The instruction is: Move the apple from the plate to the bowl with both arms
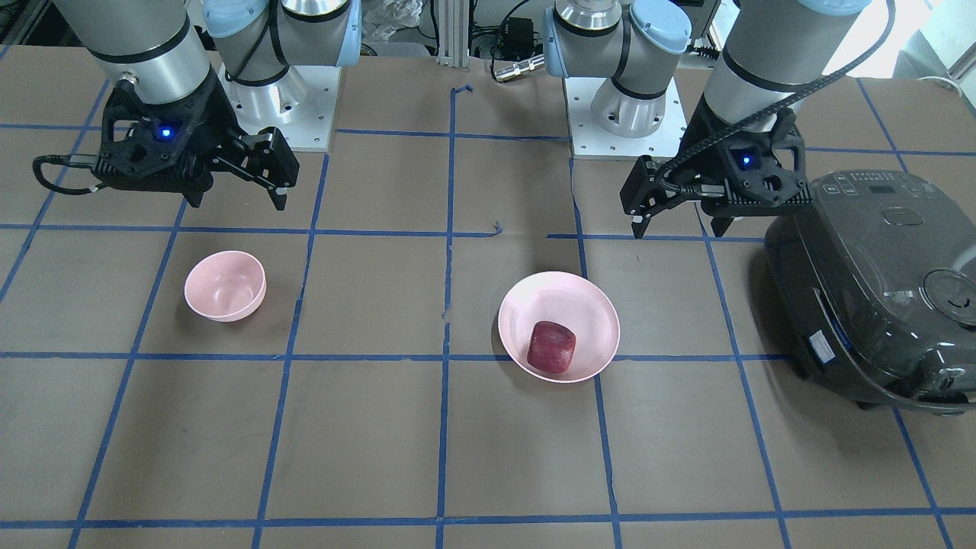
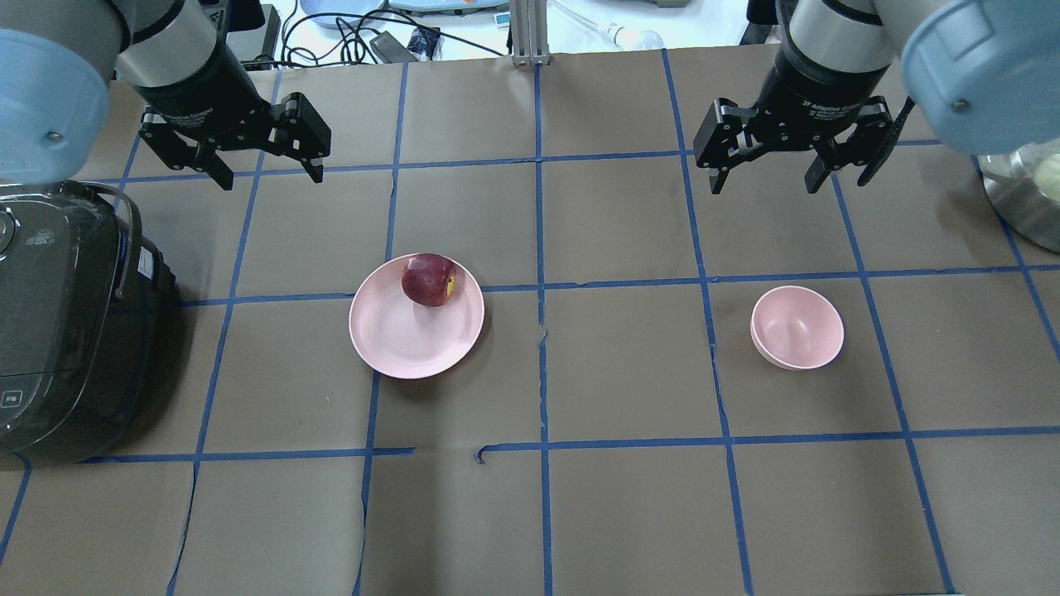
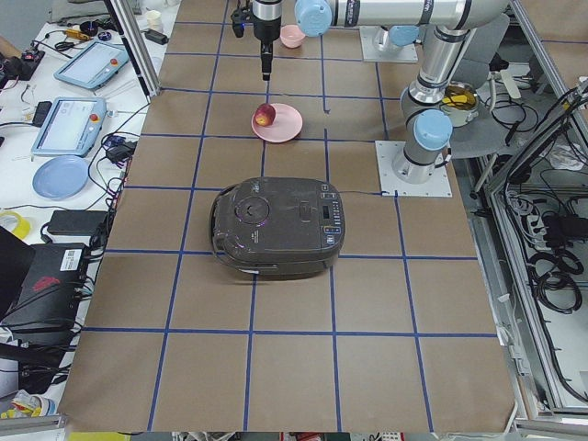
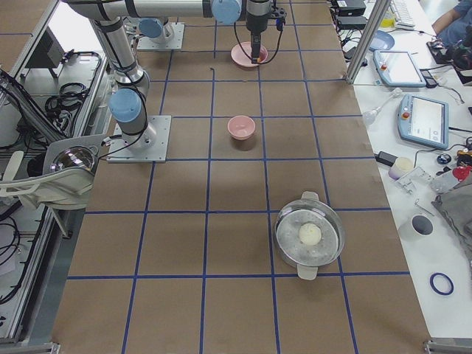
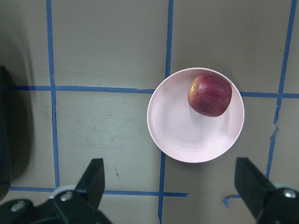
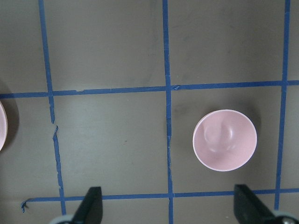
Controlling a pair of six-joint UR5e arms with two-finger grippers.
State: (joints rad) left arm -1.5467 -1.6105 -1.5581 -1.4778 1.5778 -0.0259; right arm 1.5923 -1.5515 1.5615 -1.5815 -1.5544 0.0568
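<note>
The apple (image 2: 429, 280) is seen on the plate (image 2: 397, 343), resting against the plate's far rim, on the side away from the robot. It is blocky and rounded, so no clear long axis can be made out; its yellowish patch is turned to the right in the overhead view. The rest of the plate is bare.

The bowl (image 2: 797, 327) is set upright well apart to the right, with nothing in it.

The left gripper (image 2: 270, 172) is held high over the table, above and to the left of the plate, with its jaws wide apart and nothing between them. In the left wrist view the apple is seen below and ahead of the fingertips, a little off the midline between them. The right gripper (image 2: 765, 184) is likewise held high with its jaws apart and nothing gripped, and the bowl is seen beneath it in the right wrist view.

The left arm is judged the nearer to the apple and the right arm the nearer to the bowl, so the pick is likely to fall to the left arm, which must be lowered and shifted right.

A dark cooker (image 2: 58, 323) is seen at the left edge, clear of the plate.
</note>
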